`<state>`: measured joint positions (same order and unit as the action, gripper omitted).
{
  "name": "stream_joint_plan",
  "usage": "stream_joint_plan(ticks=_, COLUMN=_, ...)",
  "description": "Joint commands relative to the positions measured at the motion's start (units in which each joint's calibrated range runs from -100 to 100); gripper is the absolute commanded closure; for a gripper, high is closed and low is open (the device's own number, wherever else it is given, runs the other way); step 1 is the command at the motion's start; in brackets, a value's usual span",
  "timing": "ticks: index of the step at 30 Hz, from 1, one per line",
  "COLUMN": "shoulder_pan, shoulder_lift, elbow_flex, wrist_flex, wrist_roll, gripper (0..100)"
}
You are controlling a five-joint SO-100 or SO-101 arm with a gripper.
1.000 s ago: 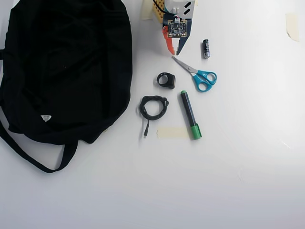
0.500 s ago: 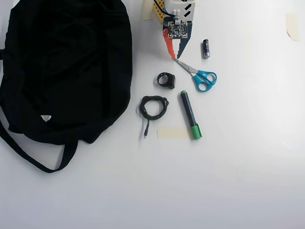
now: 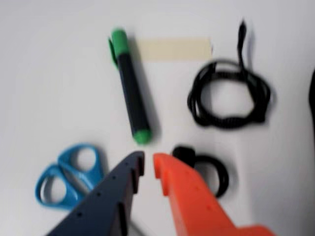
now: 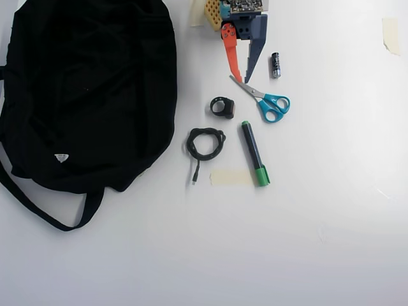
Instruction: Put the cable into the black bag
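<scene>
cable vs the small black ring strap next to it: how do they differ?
The cable is a thin cord wound in a loose coil; the ring strap is a single thick band. The cable's coil is the wider loop, and it has a straight tail ending in a plug, while the ring strap has a chunky block on one side. In the overhead view, the ring strap lies nearer the gripper. Both are black, lying untouched.

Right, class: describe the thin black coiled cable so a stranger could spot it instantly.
Start at the large black fabric bag on the left of the overhead view. Just off its right edge lies the thin black coiled cable. Unlike the smaller, thicker black ring strap above, it trails a straight tail.
</scene>
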<state>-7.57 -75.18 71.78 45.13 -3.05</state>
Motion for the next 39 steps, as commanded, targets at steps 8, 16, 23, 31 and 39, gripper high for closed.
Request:
stream_joint_plan(ticks=8, shoulder_pan=0.31, shoulder_lift=17.17, elbow_flex=-14.09, wrist_flex=-13.77, wrist_roll=0.38, gripper=98)
stream_joint_plan(ticks=16, shoulder_pan=1.73, shoulder_lift=34.76, elbow_flex=-26.94, wrist_flex=-24.54, wrist_roll=0.43, gripper=98)
stream_joint_plan(ticks=23, shoulder_pan=2.11, shoulder_lift=50.45, elbow_flex=-43.65, wrist_flex=-27.21, wrist_roll=0.43, gripper=98)
stream_joint_plan(ticks=31, shoulder_pan=2.56, shoulder_lift=67.04, elbow_flex=-65.85, wrist_flex=-27.47, wrist_roll=0.54, gripper=98)
stream_joint_plan(ticks=39, shoulder_pan=2.93, shoulder_lift=71.44, elbow_flex=-70.88, wrist_flex=-27.56, wrist_roll=6.25, gripper=98)
